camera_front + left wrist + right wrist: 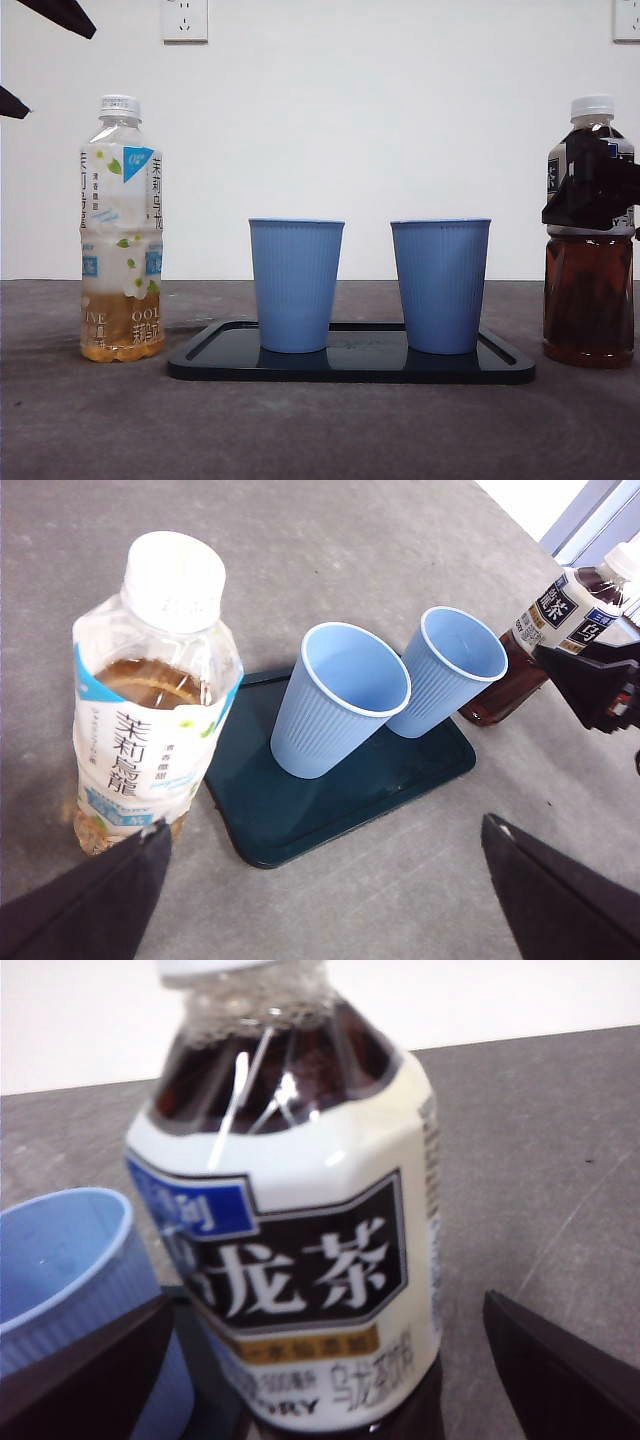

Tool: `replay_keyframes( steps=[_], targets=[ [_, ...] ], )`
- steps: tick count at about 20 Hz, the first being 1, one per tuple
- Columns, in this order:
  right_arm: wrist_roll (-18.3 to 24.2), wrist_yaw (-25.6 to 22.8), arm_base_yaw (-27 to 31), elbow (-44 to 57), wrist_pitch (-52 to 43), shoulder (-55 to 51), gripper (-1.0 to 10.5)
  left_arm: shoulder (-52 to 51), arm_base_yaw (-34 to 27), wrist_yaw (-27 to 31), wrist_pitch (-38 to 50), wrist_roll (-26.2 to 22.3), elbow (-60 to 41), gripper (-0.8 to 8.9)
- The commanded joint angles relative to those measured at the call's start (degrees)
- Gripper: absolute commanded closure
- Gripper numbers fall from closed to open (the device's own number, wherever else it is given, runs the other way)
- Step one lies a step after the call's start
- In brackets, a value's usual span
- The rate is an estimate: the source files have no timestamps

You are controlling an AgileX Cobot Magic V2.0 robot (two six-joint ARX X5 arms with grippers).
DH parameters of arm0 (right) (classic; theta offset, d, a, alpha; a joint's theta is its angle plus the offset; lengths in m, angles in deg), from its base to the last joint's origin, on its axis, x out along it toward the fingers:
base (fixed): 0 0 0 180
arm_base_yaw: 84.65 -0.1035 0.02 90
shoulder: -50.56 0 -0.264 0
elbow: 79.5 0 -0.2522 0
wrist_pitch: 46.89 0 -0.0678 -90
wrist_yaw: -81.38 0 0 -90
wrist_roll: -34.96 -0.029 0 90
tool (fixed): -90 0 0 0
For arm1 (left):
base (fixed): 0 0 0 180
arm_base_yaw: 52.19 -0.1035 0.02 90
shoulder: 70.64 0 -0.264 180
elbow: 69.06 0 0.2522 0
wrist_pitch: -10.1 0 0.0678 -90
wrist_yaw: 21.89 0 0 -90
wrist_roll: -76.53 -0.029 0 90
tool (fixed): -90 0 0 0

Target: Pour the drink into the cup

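Note:
Two blue ribbed cups [296, 285] [441, 285] stand upright and empty on a dark tray [350, 366]. A dark tea bottle [590, 300] with a white cap stands to the right of the tray. My right gripper [592, 190] is at its label, open, one jaw on each side of the bottle [300, 1260]. A pale tea bottle [122, 230], capped and partly full, stands to the left of the tray. My left gripper [326, 822] hangs open high up to the left of that bottle [150, 700], holding nothing; in the front view only its black tips show at the top left corner.
The grey table [320, 430] runs in front of the tray. A white wall with sockets [185, 20] lies behind. In the left wrist view the cups [335, 700] [450, 670] sit close together on the tray [300, 820].

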Motion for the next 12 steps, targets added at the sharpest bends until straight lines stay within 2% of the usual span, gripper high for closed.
replay_keyframes(
  steps=[1, 4, 12],
  targets=[
    [0.72, 1.2, 0.63, 0.07, -3.39, 3.69, 4.6, 0.39, 0.11, -0.22, 0.61, 0.15, 0.92, 3.15],
    [2.05, 1.4, 1.03, -0.72, -5.38, 7.39, 4.9, 0.39, 0.11, -0.22, 0.61, 0.15, 0.92, 3.15],
    [3.45, 2.84, 1.03, -3.96, -6.47, 12.35, 6.9, 0.39, 0.11, -0.22, 0.61, 0.13, 0.92, 3.15]
  ],
)
